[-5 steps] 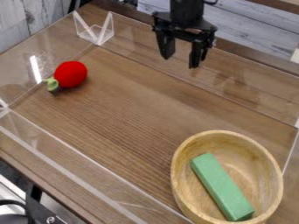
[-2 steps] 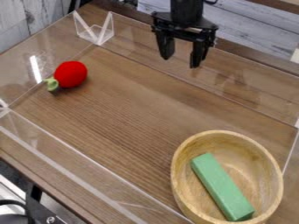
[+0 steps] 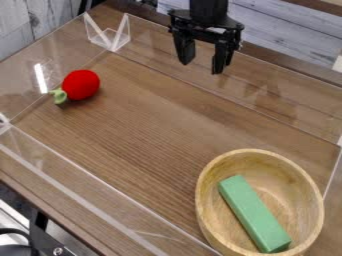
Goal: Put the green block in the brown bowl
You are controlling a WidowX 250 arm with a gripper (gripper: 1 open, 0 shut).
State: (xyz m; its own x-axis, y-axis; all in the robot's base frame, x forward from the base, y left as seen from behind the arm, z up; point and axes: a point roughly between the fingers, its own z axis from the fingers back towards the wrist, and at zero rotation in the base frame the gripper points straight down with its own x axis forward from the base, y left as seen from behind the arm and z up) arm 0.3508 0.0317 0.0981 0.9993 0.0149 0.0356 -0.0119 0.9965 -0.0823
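Observation:
The green block (image 3: 254,213) lies flat inside the brown bowl (image 3: 214,176), slanting from upper left to lower right. The bowl sits at the table's near right corner. My gripper (image 3: 203,57) hangs at the far side of the table, pointing down. Its black fingers stand apart and open, with nothing between them. It is far from the bowl and the block.
A round red fruit with a green stem (image 3: 80,85) lies at the left. Clear acrylic walls (image 3: 80,182) border the wooden table, with a folded clear piece (image 3: 107,33) at the far left corner.
The gripper has shifted slightly left and up in the picture; the bowl, block and fruit have not moved.

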